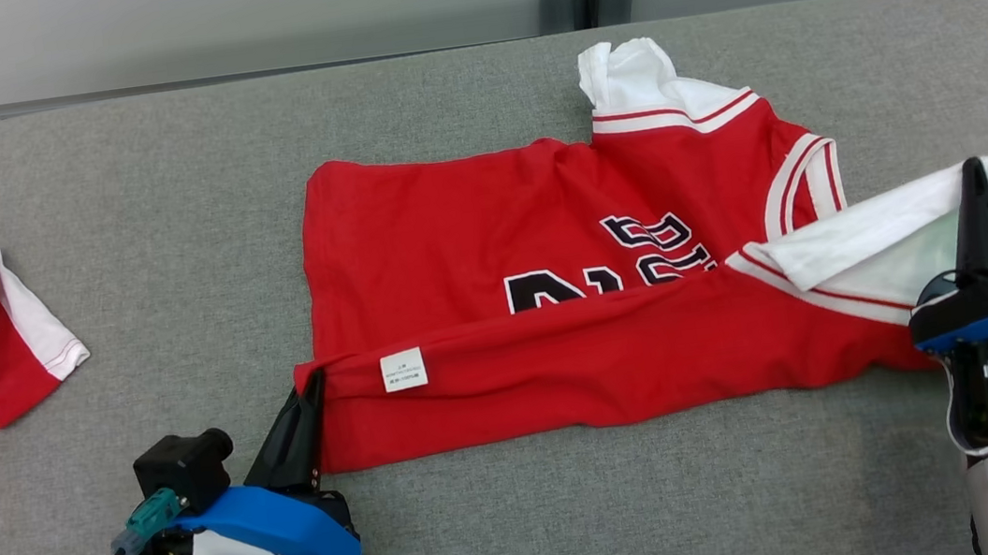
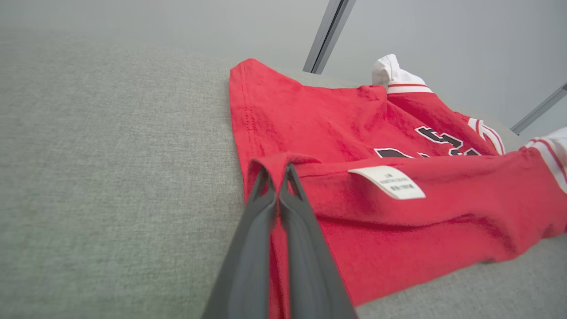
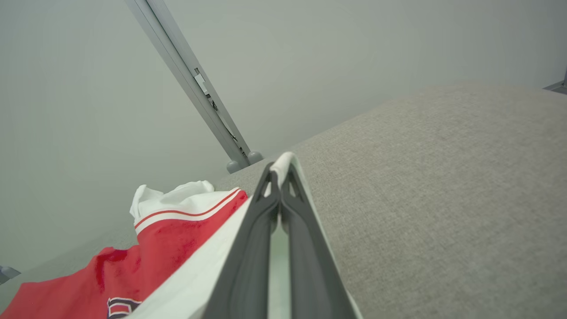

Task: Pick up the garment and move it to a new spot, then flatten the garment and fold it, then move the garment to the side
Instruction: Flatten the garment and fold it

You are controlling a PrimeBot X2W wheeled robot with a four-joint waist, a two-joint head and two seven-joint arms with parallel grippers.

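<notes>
While your left pincer [image 1: 311, 396] pinches a hem corner of the shirt [image 1: 491, 250] and your right pincer [image 1: 976, 185] its white sleeve, the near edge lies doubled over, likely for folding.

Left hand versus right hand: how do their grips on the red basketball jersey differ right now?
The left hand pinches the red hem corner of the red basketball jersey, near its white label; the right hand pinches a white sleeve edge. In the head view the left hand leans rightward, the right hand points straight up. Both are shut on the same jersey.
</notes>
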